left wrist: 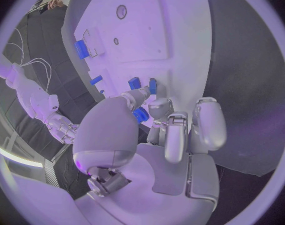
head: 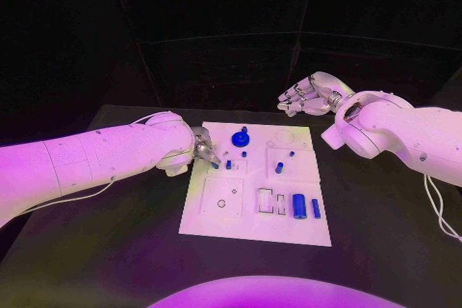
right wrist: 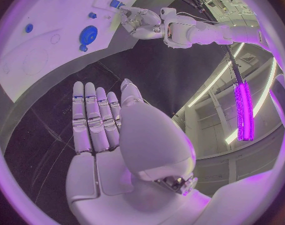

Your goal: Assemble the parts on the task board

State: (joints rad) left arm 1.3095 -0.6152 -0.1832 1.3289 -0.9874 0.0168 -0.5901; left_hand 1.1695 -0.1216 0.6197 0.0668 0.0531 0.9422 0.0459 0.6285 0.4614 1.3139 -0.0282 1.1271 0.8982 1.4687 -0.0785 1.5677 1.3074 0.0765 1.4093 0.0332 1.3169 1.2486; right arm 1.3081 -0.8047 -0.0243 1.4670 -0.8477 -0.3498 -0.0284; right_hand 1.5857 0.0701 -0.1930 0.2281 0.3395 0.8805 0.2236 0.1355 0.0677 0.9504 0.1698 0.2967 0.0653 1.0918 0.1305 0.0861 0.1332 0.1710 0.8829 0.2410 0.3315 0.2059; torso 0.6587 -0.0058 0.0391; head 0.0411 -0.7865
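Observation:
The white task board (head: 252, 218) lies mid-table. My left hand (head: 200, 149) is over its far left part, fingers curled, thumb and a finger pinching a small blue peg (left wrist: 141, 115) just above the board (left wrist: 161, 30). Another blue peg (head: 228, 164) stands beside it. A round blue disc (head: 240, 139) sits near the far edge, with small blue pieces (head: 279, 166) to the right. Two blue cylinders (head: 300, 206) lie near the right edge. My right hand (head: 306, 94) hovers beyond the far right corner, fingers stretched out (right wrist: 92, 120), holding nothing.
A square plate with a small hole (head: 223, 198) and narrow slots (head: 270, 200) take up the board's near half. Black table (head: 385, 214) surrounds the board. A thin cable (head: 96, 188) hangs under my left arm, another (head: 438, 208) under my right arm.

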